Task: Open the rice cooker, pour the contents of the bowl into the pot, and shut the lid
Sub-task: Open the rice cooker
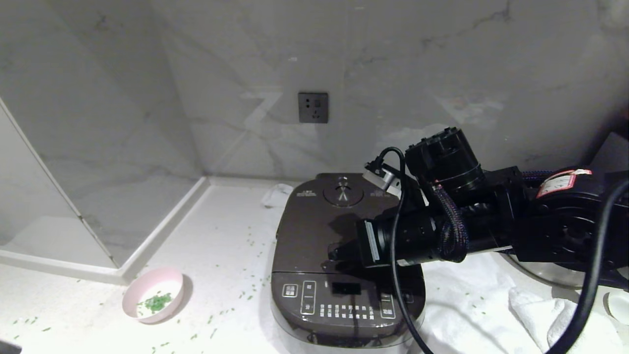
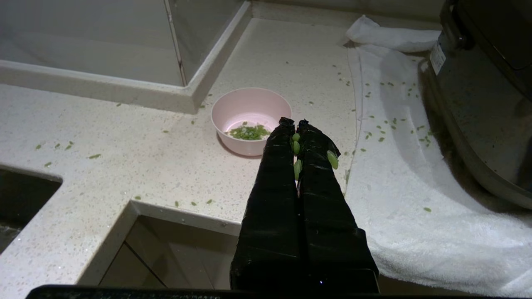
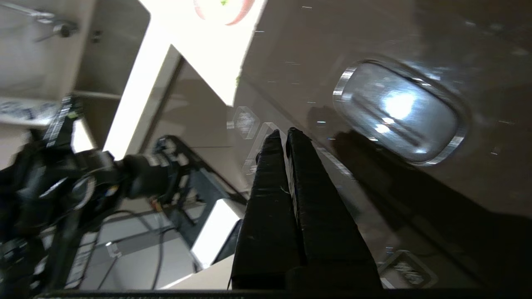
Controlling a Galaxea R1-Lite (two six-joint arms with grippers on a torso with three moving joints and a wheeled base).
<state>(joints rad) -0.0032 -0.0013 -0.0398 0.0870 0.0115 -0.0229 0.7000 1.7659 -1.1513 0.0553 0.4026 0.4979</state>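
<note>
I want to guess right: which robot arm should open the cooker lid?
Probably the right. Its shut fingers hang just over the closed lid, near the latch button. The left gripper is by the bowl.

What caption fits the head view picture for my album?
Right tool, shut, hovers above closed dark brown-grey rice cooker; small pink bowl waits.

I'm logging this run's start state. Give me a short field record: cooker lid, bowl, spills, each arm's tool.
lid: down on the rice cooker
bowl: on the counter left of the cooker, green bits inside
spills: green bits scattered on counter and white towel
right tool: shut, over the lid near the latch button
left tool: shut, near the bowl, a few green bits stuck to it
</note>
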